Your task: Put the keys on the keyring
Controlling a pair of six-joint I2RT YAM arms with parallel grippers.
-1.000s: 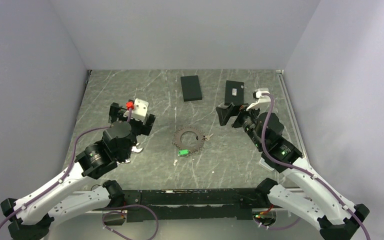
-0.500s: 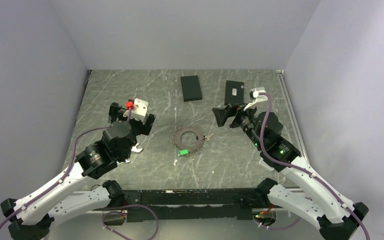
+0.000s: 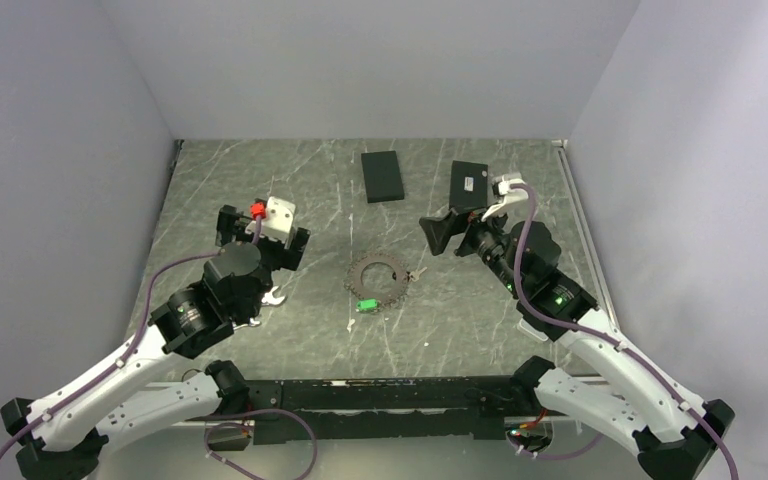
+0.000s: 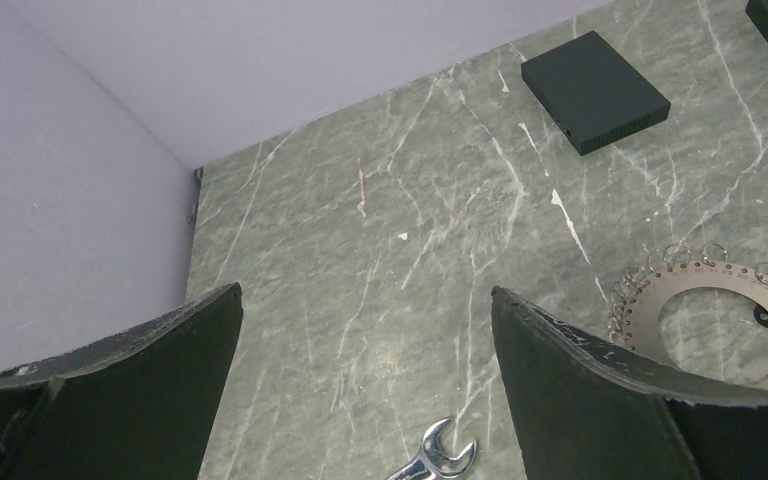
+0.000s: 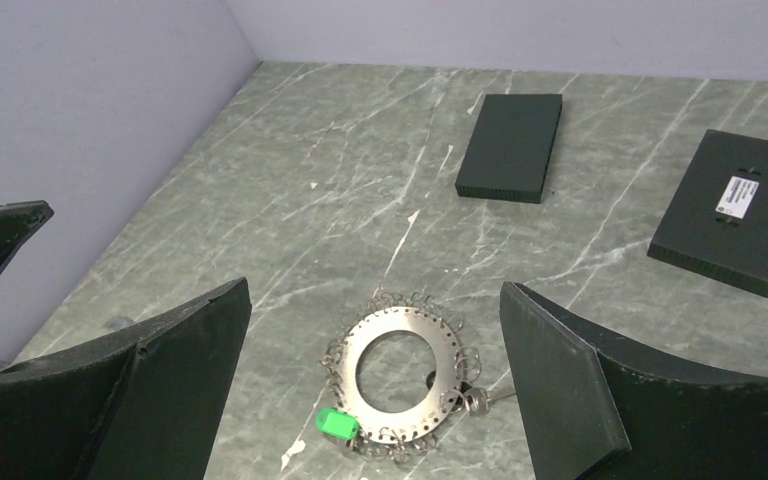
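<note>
Right wrist: right pincer (image 5: 375,288) and left pincer (image 4: 365,292) both open, empty; keyring (image 5: 407,320) ahead of right pincer; approach step, next grab key (image 5: 480,402) beside it

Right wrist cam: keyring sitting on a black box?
No, the keyring lies on the table, clear of the plain black box and the labelled black box.

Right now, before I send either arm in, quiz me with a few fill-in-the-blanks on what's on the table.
1. The tag at the keyring's rim is ___.
2. Counting the labelled box and the plain box, the flat black boxes number ___.
3. The left fingers and right fingers stand ___, holding nothing.
4. The silver wrench lies nearest the ___ fingers.
Missing words: green; two; open; left.
</note>
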